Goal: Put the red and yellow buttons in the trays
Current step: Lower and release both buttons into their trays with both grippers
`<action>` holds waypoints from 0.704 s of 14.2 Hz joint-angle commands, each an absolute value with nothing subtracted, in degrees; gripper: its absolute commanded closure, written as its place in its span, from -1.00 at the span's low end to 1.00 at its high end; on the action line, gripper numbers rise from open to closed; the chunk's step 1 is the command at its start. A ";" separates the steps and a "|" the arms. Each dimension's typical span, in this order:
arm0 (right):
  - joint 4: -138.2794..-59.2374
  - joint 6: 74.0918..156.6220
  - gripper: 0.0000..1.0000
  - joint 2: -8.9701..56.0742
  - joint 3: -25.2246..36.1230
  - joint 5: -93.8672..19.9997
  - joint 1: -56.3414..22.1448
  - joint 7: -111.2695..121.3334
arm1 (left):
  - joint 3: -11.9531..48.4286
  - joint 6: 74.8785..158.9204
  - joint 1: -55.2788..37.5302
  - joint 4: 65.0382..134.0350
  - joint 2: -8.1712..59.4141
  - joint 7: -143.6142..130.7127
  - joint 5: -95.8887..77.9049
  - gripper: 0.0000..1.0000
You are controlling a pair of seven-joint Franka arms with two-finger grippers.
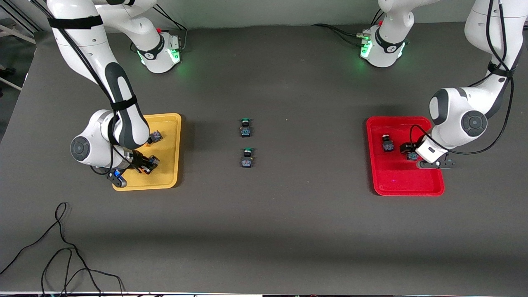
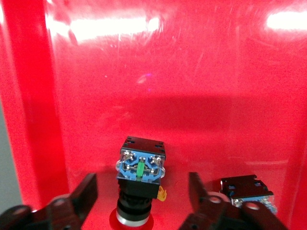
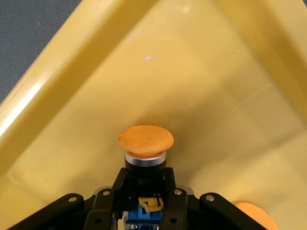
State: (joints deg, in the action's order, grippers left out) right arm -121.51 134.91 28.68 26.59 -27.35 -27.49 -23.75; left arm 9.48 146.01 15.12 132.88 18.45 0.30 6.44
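Note:
The yellow tray [image 1: 171,173] lies toward the right arm's end of the table. My right gripper [image 1: 149,163] is low over it, shut on a yellow-capped button [image 3: 146,139]; in the right wrist view the gripper [image 3: 145,179] clamps the button's black body. A second yellow button [image 1: 156,135] lies in the same tray, its cap edge also in the right wrist view [image 3: 254,214]. The red tray [image 1: 396,185] lies toward the left arm's end. My left gripper [image 1: 409,154] is open low in it, its fingers [image 2: 82,197] on either side of a red-capped button [image 2: 140,175]. Another red button [image 1: 387,143] lies in that tray beside it [image 2: 247,189].
Two green-capped buttons [image 1: 246,127] [image 1: 247,157] lie on the dark table mat between the trays. Loose black cables [image 1: 62,247] lie near the table's front edge at the right arm's end.

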 commanded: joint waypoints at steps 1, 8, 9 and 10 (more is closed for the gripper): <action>-121.55 134.74 -0.99 27.17 26.81 -29.27 -27.86 -21.71 | 10.02 142.40 15.03 133.43 12.58 -0.18 7.12 -1.00; -120.94 128.50 -0.99 14.80 27.07 -21.75 -27.16 -21.71 | 10.28 107.97 10.47 107.79 10.37 -2.19 6.50 -1.00; -120.68 127.02 -0.99 11.72 26.64 -17.88 -25.68 -21.71 | 10.28 104.28 9.85 104.01 10.55 -2.11 6.42 -1.00; -119.89 125.17 -0.99 8.91 25.76 -14.80 -24.62 -21.62 | 10.28 101.45 9.67 100.84 10.81 -2.11 6.15 -1.00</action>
